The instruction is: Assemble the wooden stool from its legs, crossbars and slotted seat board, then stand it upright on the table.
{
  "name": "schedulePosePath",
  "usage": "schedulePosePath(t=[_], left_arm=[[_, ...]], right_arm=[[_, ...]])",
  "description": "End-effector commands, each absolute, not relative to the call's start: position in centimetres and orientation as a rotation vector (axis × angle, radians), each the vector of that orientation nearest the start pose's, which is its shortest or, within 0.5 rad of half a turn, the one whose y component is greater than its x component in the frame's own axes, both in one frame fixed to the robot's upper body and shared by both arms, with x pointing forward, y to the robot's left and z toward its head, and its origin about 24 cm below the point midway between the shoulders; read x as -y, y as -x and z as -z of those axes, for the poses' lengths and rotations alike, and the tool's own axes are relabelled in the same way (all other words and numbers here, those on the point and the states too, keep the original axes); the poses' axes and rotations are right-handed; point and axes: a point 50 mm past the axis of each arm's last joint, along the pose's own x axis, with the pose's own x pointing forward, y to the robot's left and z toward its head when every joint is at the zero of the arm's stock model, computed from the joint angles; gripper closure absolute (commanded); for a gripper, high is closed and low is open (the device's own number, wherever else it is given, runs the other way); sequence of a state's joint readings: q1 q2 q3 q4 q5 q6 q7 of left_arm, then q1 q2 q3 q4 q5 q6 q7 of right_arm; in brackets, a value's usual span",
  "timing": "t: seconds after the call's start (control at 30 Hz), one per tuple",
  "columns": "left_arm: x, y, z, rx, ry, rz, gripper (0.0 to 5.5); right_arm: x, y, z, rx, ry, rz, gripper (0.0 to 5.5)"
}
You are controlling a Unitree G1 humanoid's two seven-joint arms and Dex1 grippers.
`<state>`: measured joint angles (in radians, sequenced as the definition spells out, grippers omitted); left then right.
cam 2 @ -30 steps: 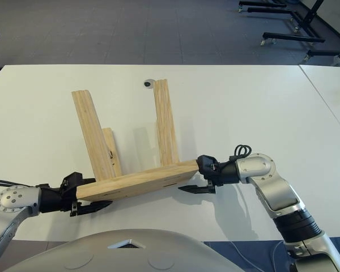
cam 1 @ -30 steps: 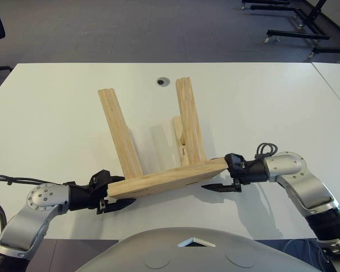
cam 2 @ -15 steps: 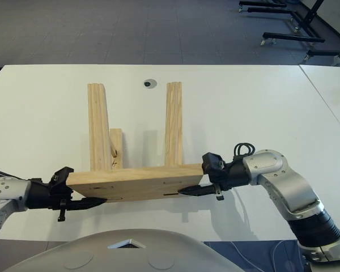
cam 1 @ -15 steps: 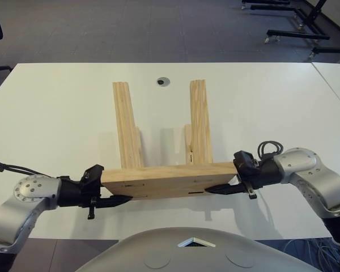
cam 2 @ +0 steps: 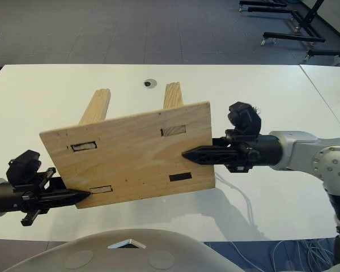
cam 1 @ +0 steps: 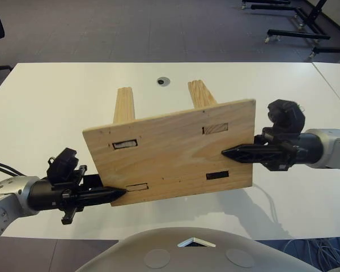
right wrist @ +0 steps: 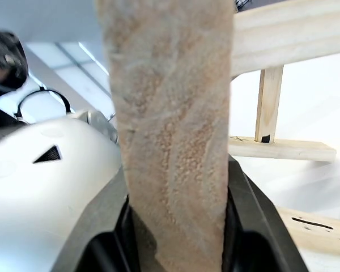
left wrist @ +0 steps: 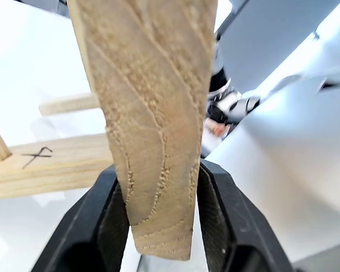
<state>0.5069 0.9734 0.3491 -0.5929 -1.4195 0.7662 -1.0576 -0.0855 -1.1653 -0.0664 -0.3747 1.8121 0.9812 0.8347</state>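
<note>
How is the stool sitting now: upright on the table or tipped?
Tipped. The left gripper and right gripper clamp opposite edges of the seat board, its slotted face toward the camera, legs pointing away over the table.

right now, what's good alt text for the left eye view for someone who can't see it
The left hand and right hand hold the wooden stool tilted over the white table, its slotted seat board facing the camera, gripped at its lower left corner and right edge. Two legs stick out behind.
</note>
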Motion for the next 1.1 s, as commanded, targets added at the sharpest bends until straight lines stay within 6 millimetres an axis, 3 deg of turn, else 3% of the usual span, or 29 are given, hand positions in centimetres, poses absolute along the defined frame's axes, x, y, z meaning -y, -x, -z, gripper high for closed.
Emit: schedulePosePath(t=[0.03,0.2,0.33,0.5,0.67,0.83,1.1], left_arm=[[-18.8,-11.5,-18.2,-0.318,0.817,1.468,3.82],[-19.2,-11.8,-18.3,-0.250,0.927,1.356,3.82],[-19.6,-11.7,-17.4,-0.280,0.971,1.285,3.82],[-19.6,-11.0,-16.0,-0.331,1.014,1.224,3.82],[-18.8,-10.3,-16.2,-0.334,1.042,1.240,3.82],[-17.7,-9.7,-17.5,-0.297,1.048,1.298,3.82],[-17.6,-9.7,-17.3,-0.251,1.087,1.235,3.82]], right_arm=[[19.1,-15.8,-17.6,-0.861,-0.811,-1.465,4.17],[19.1,-15.3,-15.9,-0.872,-0.900,-1.394,4.17],[18.3,-16.9,-15.2,-0.739,-0.846,-1.217,4.17],[18.3,-17.4,-16.1,-0.707,-0.819,-1.259,4.17],[20.3,-17.2,-18.7,-0.921,-0.839,-1.491,4.18],[22.2,-16.5,-20.4,-1.172,-0.953,-1.490,4.17],[22.8,-18.6,-18.6,-1.180,-1.040,-1.383,4.11]])
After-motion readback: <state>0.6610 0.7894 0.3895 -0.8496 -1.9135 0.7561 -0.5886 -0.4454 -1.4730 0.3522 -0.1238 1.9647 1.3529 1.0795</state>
